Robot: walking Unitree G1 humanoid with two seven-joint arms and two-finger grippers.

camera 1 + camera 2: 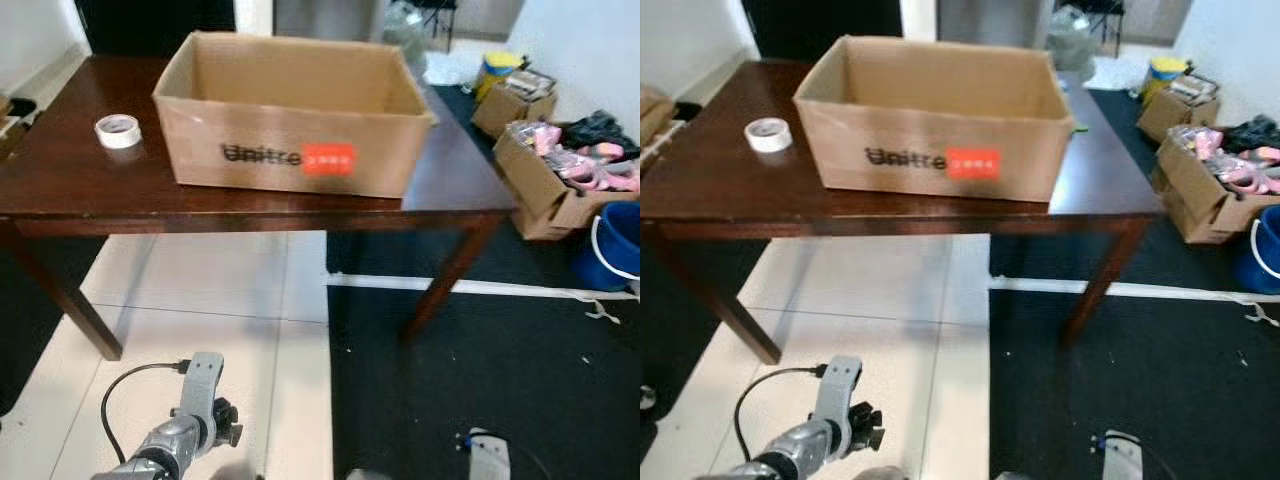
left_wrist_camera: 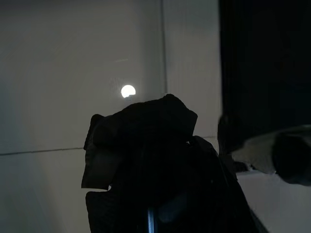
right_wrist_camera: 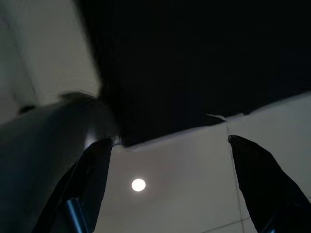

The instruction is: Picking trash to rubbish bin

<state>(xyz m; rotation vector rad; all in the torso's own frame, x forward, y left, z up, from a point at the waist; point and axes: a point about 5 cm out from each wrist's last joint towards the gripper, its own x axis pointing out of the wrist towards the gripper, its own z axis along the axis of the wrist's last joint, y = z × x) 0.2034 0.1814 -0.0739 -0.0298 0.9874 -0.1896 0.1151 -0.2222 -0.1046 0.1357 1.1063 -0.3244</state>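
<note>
In the left wrist view, a dark crumpled piece of trash (image 2: 146,126) sits at the end of my left gripper (image 2: 150,194), which is shut on it above pale floor tiles. My left arm (image 1: 195,420) hangs low in front of the table. My right gripper (image 3: 167,145) is open, its two black fingers (image 3: 97,165) spread wide over the edge between tile and black carpet, with nothing between them. My right arm (image 1: 488,455) hangs low too. A large open cardboard box (image 1: 290,115) with a red label stands on the dark wooden table (image 1: 90,185) ahead.
A roll of white tape (image 1: 118,130) lies on the table left of the box. Cardboard boxes of clutter (image 1: 560,170) and a blue bucket (image 1: 615,245) stand on the black carpet at the right. White tiles (image 1: 220,300) run under the table.
</note>
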